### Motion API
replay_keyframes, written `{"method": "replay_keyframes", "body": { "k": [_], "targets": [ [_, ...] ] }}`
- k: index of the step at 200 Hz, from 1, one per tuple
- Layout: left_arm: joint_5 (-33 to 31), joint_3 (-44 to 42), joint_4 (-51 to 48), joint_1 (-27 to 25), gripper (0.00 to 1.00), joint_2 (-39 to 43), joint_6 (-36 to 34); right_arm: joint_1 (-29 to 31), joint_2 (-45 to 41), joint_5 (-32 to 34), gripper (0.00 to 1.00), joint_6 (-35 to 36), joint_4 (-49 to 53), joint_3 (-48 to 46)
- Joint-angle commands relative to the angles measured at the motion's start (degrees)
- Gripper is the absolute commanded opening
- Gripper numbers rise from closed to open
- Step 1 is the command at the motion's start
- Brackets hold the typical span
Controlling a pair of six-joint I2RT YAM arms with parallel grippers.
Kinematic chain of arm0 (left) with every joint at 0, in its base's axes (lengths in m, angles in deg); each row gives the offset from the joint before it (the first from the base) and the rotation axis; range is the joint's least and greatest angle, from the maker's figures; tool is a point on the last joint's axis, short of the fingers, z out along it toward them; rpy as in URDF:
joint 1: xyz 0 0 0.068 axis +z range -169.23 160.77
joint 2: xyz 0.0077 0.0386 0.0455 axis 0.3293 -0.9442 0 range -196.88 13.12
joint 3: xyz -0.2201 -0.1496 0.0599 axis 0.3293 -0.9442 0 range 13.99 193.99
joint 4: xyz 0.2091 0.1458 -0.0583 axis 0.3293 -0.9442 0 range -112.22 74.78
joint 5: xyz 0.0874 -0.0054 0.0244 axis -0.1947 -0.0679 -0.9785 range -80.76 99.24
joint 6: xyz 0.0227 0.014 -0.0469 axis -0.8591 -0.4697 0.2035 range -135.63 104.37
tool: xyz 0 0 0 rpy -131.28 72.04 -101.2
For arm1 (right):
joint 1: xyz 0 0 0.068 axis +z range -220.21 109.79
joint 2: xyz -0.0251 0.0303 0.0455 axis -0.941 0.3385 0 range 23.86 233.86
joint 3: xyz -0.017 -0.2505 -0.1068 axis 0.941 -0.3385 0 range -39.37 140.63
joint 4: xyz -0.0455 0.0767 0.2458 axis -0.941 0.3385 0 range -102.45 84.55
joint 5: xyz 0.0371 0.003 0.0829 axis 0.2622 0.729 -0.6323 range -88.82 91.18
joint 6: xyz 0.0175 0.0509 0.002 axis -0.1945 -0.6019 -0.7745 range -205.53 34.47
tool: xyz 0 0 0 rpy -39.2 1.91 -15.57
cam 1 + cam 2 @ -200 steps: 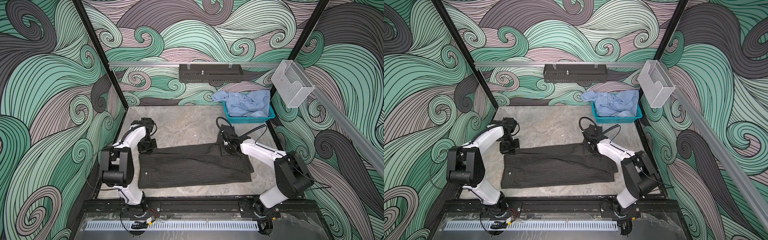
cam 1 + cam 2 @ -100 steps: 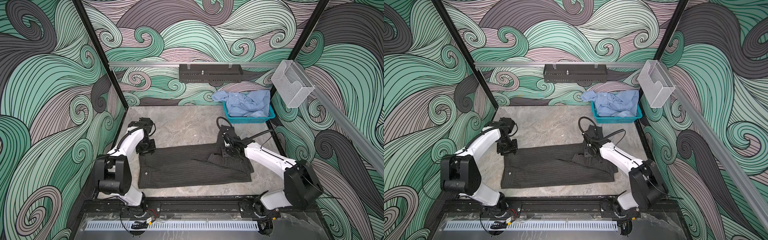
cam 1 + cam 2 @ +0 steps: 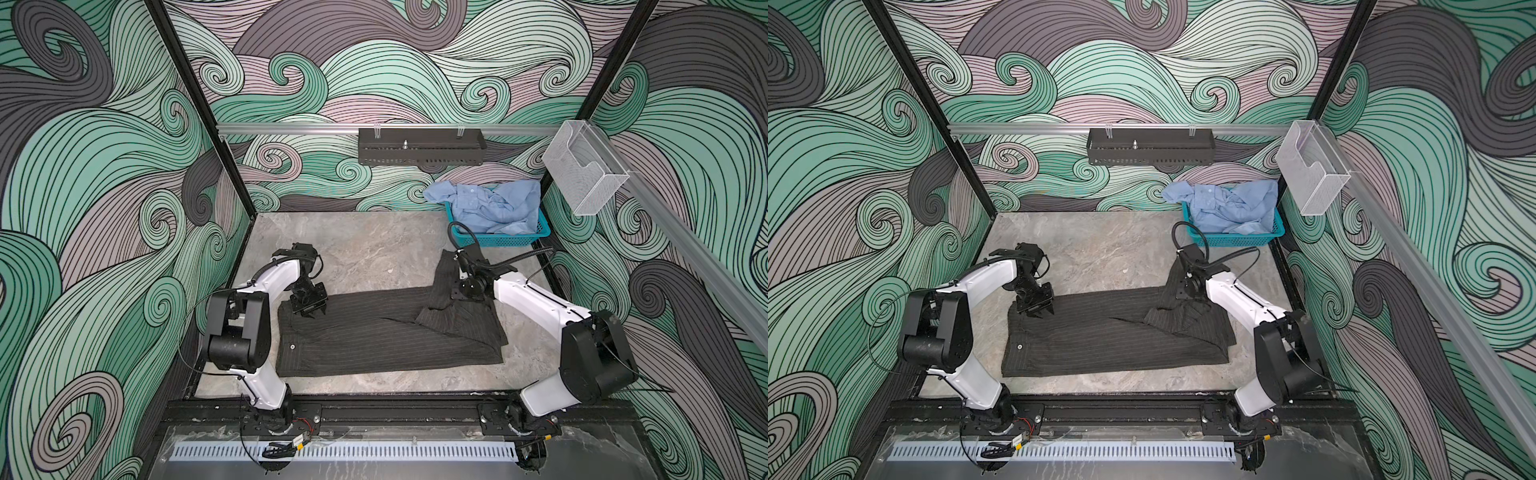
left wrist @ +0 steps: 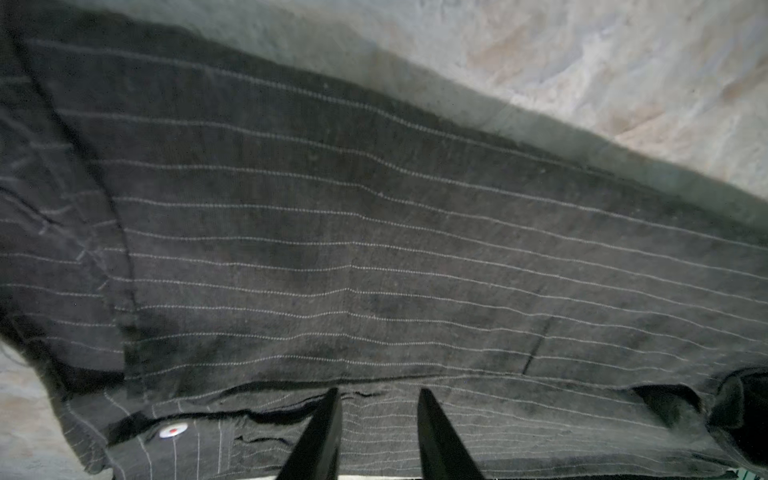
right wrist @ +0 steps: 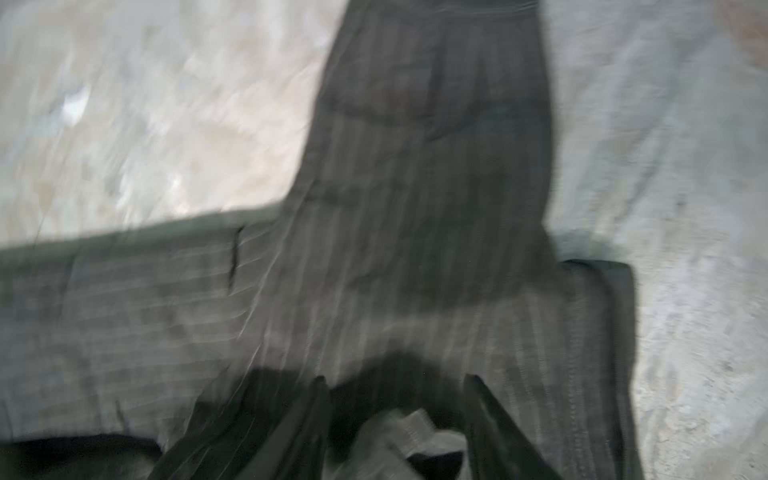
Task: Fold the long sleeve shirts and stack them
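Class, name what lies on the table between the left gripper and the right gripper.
The dark pinstriped shirt, lying flat, fills the stretch from the left gripper to the right gripper; both top views show it.

light: even, soft | top views: sharp | right wrist: motion-blurred | left wrist: dim, mostly sharp

Twin high overviews; wrist cameras close, seemingly downward.

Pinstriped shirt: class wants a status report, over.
Left gripper and right gripper: jaws open at the cloth. Pinstriped shirt flat on table, sleeve sticking out. Blue shirt in basket. Nothing blocking.
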Motion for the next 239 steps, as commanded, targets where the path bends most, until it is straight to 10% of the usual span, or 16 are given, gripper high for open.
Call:
{"method": "replay_keyframes", "body": {
  "k": [1,122,181,239],
  "targets": [
    [1.01,2.76,-0.23,-0.13,0.36,3.03,0.77,-3.42,3.92,2.01,0.6,-0.46,-1.76,4.14],
    [-1.91,10.94,-7.58,-0.04,0.38,9.41,-2.03,-9.66,31.13,-3.41,0.63,1.8,2.89,26.2],
    [0.41,10.88,-7.78,-0.04,0.38,13.18,-3.66,-8.86,25.86,-9.68,0.0,7.84,-4.32,21.51],
    [12.6,3.78,0.86,-0.59,0.4,21.61,-8.95,3.95,2.36,-18.47,0.0,30.71,-18.63,3.73]
  ]
}}
